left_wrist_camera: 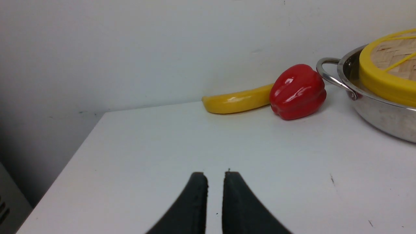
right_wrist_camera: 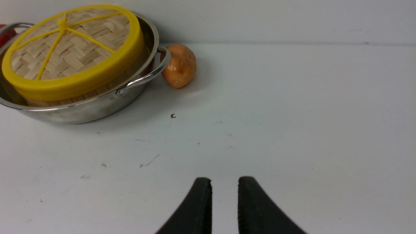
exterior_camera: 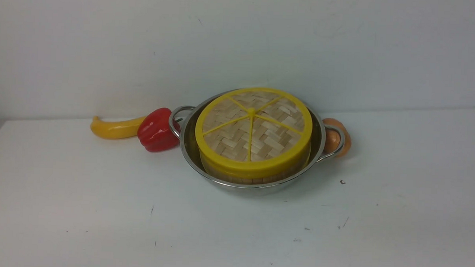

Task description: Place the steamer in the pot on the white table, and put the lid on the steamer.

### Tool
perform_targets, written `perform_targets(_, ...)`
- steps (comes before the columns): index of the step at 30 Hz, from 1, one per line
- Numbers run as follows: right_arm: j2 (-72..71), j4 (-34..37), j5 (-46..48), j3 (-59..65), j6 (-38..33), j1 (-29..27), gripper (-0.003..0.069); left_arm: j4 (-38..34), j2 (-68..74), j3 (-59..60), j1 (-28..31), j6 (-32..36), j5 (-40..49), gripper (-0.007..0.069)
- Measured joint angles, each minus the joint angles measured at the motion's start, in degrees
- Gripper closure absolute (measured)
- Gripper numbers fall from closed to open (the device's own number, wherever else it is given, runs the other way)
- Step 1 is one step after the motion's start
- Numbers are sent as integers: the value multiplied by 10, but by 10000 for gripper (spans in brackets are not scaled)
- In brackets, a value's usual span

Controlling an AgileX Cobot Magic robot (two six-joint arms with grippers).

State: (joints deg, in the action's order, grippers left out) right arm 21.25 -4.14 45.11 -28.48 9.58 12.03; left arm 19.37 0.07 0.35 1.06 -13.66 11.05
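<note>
My left gripper (left_wrist_camera: 215, 177) and right gripper (right_wrist_camera: 225, 182) stand narrowly parted, empty; the woven bamboo lid (exterior_camera: 250, 126) looks light, best pinched by its central knob.

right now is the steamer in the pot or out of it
In: the steamer sits inside the pot, its pale wall showing within the steel rim.

Wide open lane for me across front of white table (exterior_camera: 116, 208), both sides too. Pot (exterior_camera: 251, 186) blocks middle back, handles poking out sideways. Red pepper (exterior_camera: 158, 130) crowds left handle, yellow banana-shaped thing (exterior_camera: 117, 129) beside it; orange-brown lump (exterior_camera: 342, 143) crowds right handle.
</note>
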Motion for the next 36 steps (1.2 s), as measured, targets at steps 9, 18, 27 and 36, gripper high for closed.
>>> perform_targets(9, -88, -45, -59, 38, -26, -50, 495, 0, -1, 0, 0, 0, 1, 541)
perform_targets(18, -211, -52, -222, 217, -27, -115, 470, 0, -1, 0, 0, 0, 1, 541)
perform_targets(27, -212, -32, -265, 290, -7, -116, 448, 0, -1, 0, 0, 0, 1, 532)
perform_targets(36, -212, -28, -271, 290, 1, -116, 426, 0, -1, 0, 0, 0, 1, 520)
